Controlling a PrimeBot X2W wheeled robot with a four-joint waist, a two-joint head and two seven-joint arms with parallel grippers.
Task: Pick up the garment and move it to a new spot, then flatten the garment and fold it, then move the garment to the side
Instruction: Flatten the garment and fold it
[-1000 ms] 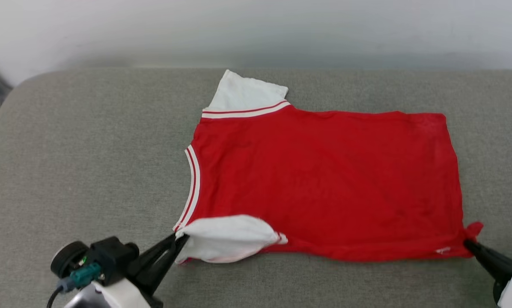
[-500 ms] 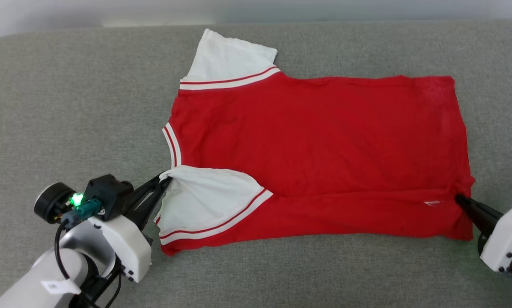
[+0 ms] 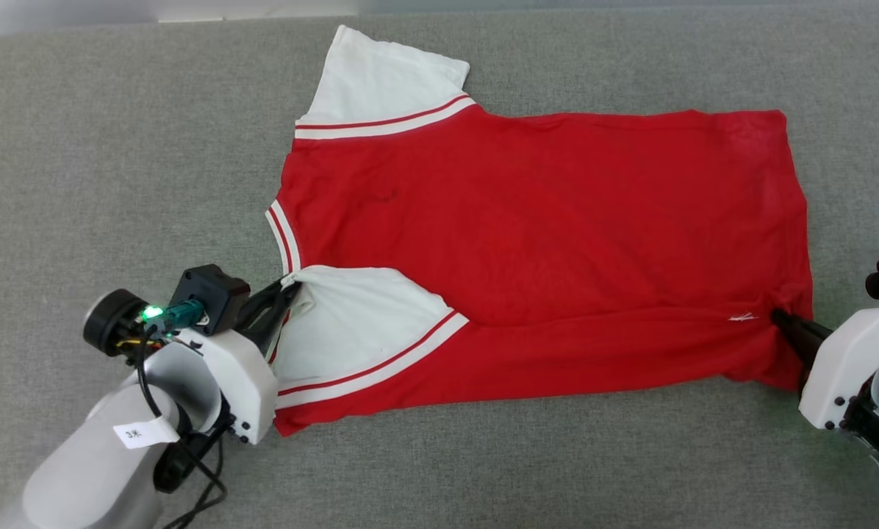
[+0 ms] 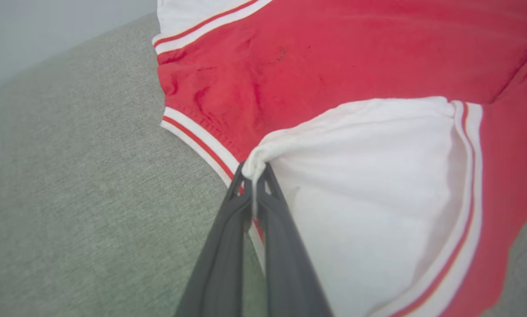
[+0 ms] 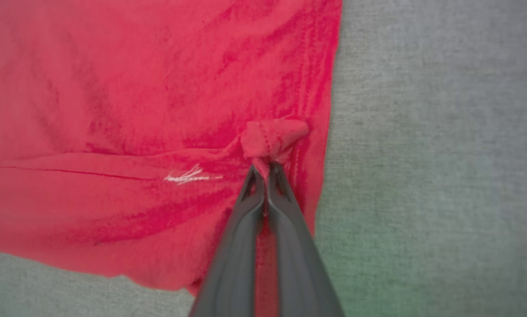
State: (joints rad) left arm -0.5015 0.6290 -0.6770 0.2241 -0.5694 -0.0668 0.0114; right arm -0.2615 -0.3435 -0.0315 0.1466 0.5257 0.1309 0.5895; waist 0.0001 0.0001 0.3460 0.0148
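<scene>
The garment (image 3: 542, 220) lies spread on the grey fabric surface (image 3: 116, 147), with its near edge turned over onto the red body. The left pincer (image 3: 290, 282) is clamped on the tip of the near white sleeve (image 3: 351, 323), just beside the striped collar (image 3: 281, 235). At the opposite end, the right pincer (image 3: 779, 318) is clamped on a bunched bit of the red hem.

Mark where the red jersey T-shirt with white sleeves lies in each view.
Head view: red jersey T-shirt with white sleeves spread across the middle, left pincer shut on its near sleeve, right pincer shut on its hem corner.
Left wrist view: T-shirt across the top and right.
Right wrist view: T-shirt over the left and centre.
Shared landmark: the grey woven cushion beneath it.
</scene>
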